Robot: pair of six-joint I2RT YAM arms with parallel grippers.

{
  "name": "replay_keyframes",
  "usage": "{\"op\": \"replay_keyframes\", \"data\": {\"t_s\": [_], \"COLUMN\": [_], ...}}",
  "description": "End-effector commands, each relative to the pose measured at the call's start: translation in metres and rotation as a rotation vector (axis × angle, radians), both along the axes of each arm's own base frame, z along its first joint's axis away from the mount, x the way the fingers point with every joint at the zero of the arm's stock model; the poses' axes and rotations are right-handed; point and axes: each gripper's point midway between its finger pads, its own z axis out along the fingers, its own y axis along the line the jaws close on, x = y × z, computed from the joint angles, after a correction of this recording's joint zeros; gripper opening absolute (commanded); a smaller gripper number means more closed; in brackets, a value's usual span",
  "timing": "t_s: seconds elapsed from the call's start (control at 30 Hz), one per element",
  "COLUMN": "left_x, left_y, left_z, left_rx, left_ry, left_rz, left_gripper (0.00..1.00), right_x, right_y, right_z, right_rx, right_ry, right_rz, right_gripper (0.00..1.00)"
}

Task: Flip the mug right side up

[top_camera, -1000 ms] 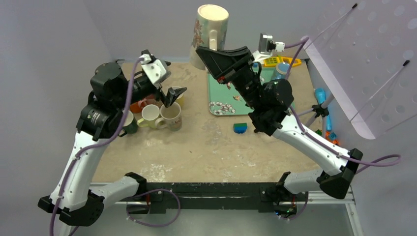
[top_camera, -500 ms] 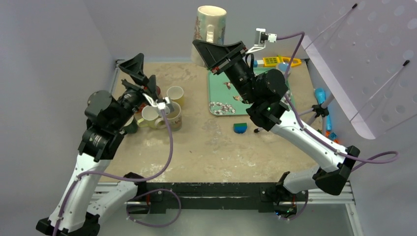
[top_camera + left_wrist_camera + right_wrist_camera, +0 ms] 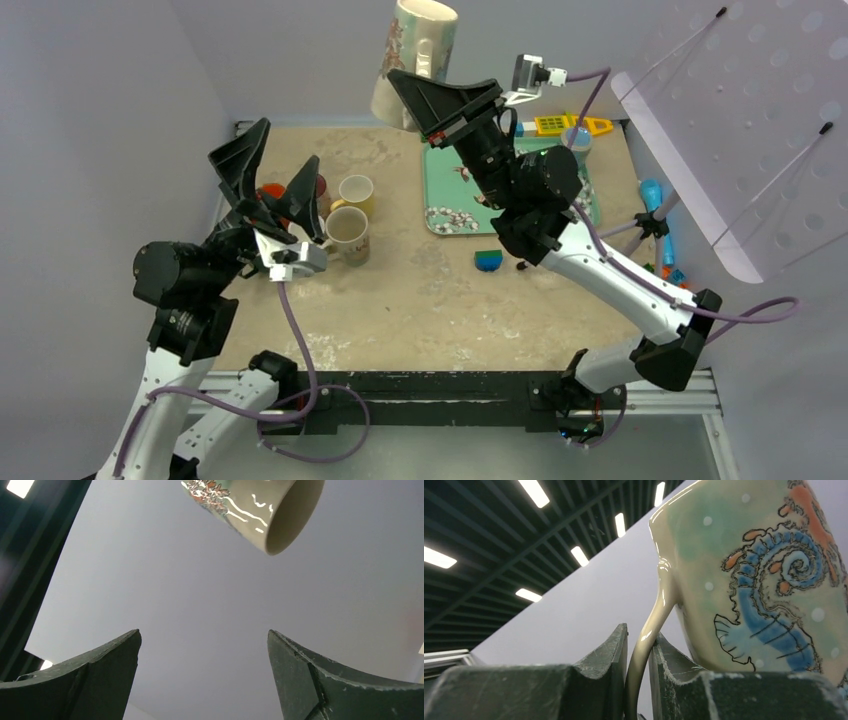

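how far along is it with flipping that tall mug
Done: the right hand is shut on the handle of the mug and holds it tilted in the air above the table. In hand: the turn itself; the left wrist view looks up into the mouth, so it faces down. Left: finish rotating and set it upright on the table. The left hand is open and holds nothing.

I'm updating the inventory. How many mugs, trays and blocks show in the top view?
Mugs: 4 (big mug, cream mug, yellow mug, red mug part hidden)
Tray: 1
Blocks: at least 3
Total: at least 8, though the left gripper may hide more mugs.
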Motion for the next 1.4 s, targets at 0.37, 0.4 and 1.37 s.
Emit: {"op": "replay_keyframes", "data": {"t_s": [0.37, 0.4, 1.37], "left_x": [-0.010, -0.008, 0.010], "left_y": [0.003, 0.003, 0.018], "left_z": [0.013, 0.012, -0.019], "left_rx": [-0.086, -0.058, 0.236], "left_ry": [-0.035, -0.052, 0.043], "left_rz": [-0.031, -0.011, 0.191], "left_gripper": [1.00, 1.00, 0.00], "right_x": [-0.064, -0.065, -0.039], "right_y": [0.031, 0.033, 0.079], "right_z": [0.079, 0.078, -0.007], "right_rx": [0.275, 0.269, 0.094], "right_ry": [-0.232, -0.231, 0.075], "right_rz": [0.285, 0.287, 0.276], "right_gripper": [0.00, 0.00, 0.43]}}
